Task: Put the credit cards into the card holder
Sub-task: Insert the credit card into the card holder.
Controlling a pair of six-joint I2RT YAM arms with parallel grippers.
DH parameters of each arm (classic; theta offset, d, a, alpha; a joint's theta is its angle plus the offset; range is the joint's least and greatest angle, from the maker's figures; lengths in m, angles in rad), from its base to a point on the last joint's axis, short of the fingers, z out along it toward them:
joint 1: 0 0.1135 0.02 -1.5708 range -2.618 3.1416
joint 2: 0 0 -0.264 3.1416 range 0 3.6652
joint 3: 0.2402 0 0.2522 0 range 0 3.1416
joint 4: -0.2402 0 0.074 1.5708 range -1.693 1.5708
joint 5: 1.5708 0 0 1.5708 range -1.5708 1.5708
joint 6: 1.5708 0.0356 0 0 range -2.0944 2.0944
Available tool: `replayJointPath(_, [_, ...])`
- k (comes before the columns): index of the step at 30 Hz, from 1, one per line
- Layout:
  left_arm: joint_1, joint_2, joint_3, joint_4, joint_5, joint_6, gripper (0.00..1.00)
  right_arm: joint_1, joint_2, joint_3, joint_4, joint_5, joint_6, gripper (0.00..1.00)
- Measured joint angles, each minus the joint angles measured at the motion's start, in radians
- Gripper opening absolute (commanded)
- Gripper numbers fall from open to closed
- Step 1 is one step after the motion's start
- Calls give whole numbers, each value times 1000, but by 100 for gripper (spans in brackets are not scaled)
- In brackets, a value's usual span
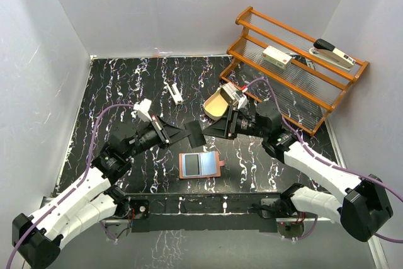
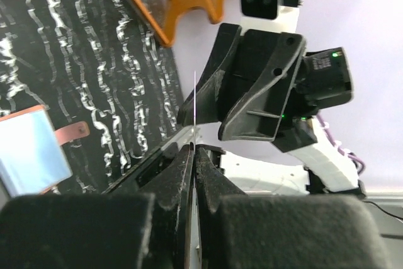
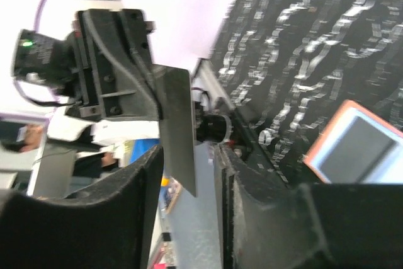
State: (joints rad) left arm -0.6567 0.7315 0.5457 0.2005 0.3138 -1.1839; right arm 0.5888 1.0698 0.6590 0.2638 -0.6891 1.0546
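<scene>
The left gripper (image 2: 192, 150) is pressed together on a thin credit card (image 3: 176, 124), holding it roughly flat in the air above the bench (image 1: 126, 80). Facing it, the right gripper (image 3: 187, 153) stands spread, a finger on either side of the card's free end; whether they touch it I can't make out. Just below the pair, toward the arm bases, the card holder (image 1: 200, 164) lies open on the bench, pale inside up. Further back sits a tan wooden tray (image 1: 216, 106), beside an orange rack (image 1: 289, 83)

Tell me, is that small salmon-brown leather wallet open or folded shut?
Open: the salmon-brown leather wallet lies spread flat, pale blue-grey inside facing up.
</scene>
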Motion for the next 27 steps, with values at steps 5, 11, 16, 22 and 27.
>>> replayJointPath(5, [0, 5, 0, -139, -50, 59, 0, 0, -20, 22, -222, 126, -124, 42])
replayJointPath(11, [0, 91, -5, -245, -77, 121, 0, 0, -4, 32, -420, 268, -247, 40])
replayJointPath(16, [0, 210, -16, -259, -59, 154, 0, 17, 87, 32, -491, 322, -299, 36])
replayJointPath(22, [0, 280, -62, -244, -21, 178, 0, 92, 164, 33, -533, 386, -335, 29])
replayJointPath(27, [0, 339, -81, -198, 14, 193, 0, 131, 216, 51, -541, 431, -356, 21])
